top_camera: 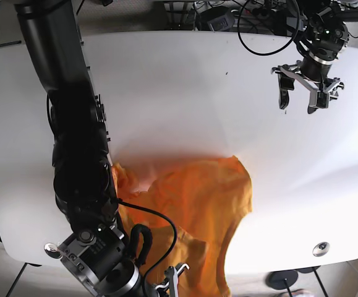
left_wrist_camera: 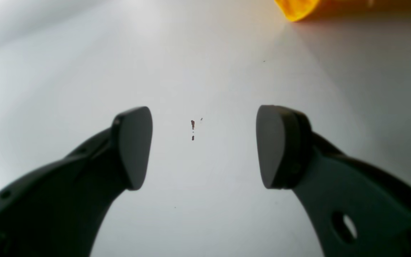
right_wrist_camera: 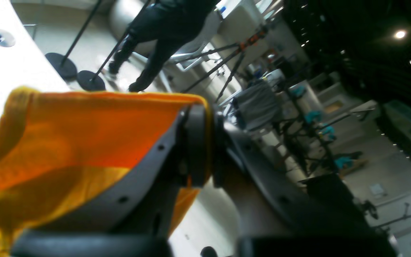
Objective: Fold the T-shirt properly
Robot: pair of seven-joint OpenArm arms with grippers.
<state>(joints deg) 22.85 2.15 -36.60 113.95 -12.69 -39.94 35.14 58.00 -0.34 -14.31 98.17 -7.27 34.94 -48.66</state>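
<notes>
An orange T-shirt lies crumpled on the near half of the white tabletop, its near part held up in the air by the right claw. The right claw is clamped on a fold of the fabric, pulling it taut beside its pads. Well apart, at the far corner, the left claw hovers over bare tabletop with its jaws spread wide, holding nothing.
</notes>
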